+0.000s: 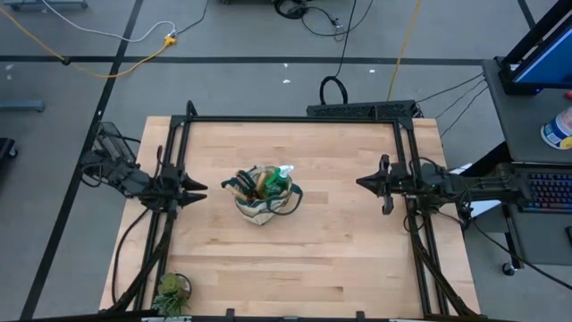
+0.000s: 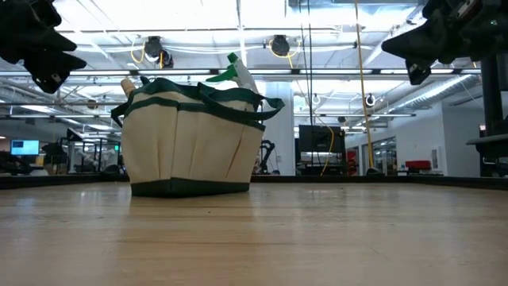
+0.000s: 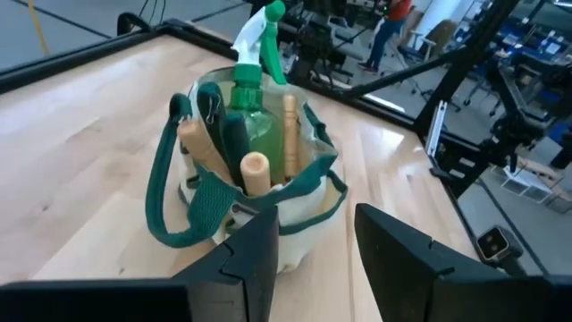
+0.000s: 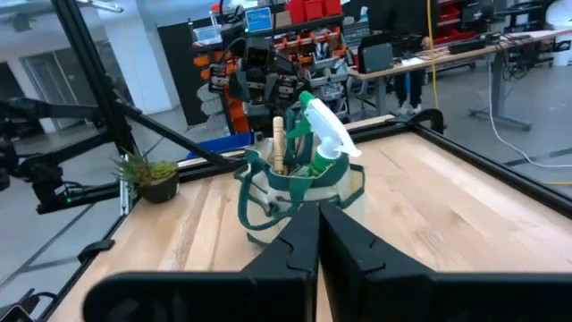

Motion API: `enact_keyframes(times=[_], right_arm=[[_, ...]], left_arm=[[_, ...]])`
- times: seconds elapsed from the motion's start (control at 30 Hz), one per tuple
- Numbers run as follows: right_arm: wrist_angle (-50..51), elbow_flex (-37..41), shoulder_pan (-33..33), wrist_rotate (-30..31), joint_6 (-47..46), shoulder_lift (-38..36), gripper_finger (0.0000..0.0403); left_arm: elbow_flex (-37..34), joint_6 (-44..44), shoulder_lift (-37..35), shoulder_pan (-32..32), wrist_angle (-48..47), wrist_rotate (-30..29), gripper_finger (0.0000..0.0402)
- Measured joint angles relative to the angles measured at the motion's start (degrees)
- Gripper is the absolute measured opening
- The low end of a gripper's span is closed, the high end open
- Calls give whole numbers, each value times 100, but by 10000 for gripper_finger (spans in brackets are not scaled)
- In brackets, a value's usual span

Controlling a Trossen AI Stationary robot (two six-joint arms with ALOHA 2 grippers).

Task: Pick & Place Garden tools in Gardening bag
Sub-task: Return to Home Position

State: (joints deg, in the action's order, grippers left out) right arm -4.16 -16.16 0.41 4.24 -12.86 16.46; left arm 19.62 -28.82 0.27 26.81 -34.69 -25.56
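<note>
gardening bag (garden tools inside) | midway between left gripper, fingers apart | right gripper, seemingly closed

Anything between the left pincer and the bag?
Nothing. In the high view, only bare table lies between the left pincer and the bag.

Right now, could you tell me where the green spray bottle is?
In the high view, the green spray bottle stands inside the gardening bag at the middle of the table, among wooden tool handles.
</note>
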Motion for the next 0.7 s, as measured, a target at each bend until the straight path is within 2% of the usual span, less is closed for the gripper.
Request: enact_keyframes(times=[0.17,0.47,0.7], right_arm=[[383,3,-1,15,-20,-340,0],[133,629,3,-152,-740,-402,0],[-314,1138,3,-141,-832,-406,0]], left_arm=[[-261,150,2,0,407,-58,154],[-1172,20,2,0,1336,-138,154],[-1310,353,4,-18,1546,-143,154]])
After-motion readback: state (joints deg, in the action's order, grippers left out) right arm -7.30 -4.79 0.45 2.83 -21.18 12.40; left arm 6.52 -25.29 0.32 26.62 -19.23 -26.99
